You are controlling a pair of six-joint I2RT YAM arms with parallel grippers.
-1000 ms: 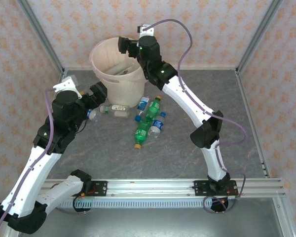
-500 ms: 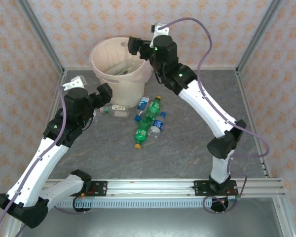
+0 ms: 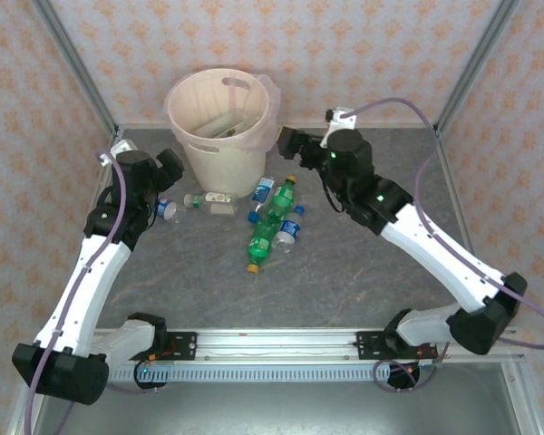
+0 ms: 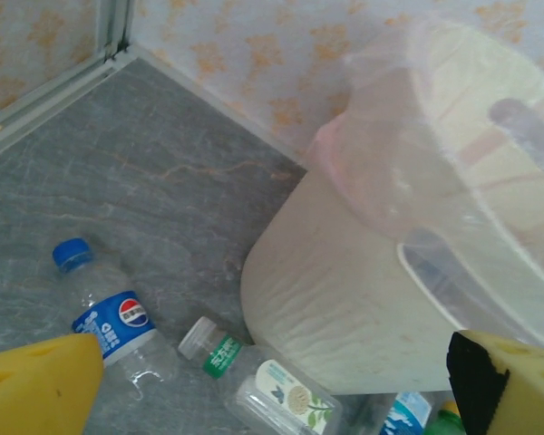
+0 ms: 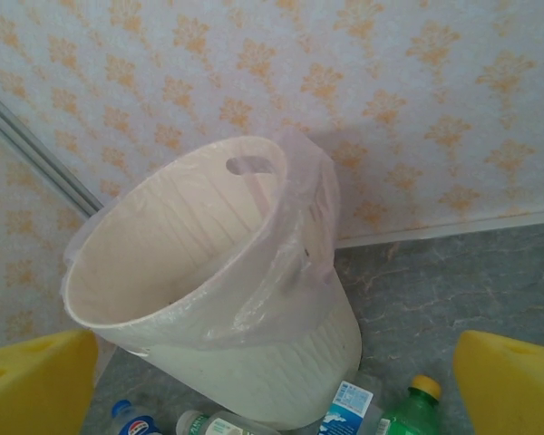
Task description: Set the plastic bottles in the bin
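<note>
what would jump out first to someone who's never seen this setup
The tall cream bin with a thin pink liner over its rim stands at the far middle of the grey table, far bigger than anything else there. At its foot a scatter of small bottles, green and clear, lies on its sides. The left gripper and right gripper flank the bin, both open and empty.

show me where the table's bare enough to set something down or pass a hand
Bare table between the bottle cluster and the near rail, and again in the far right corner behind the right arm. Crowded in front of the bin, where bottles lie close together, over to the left arm.
</note>
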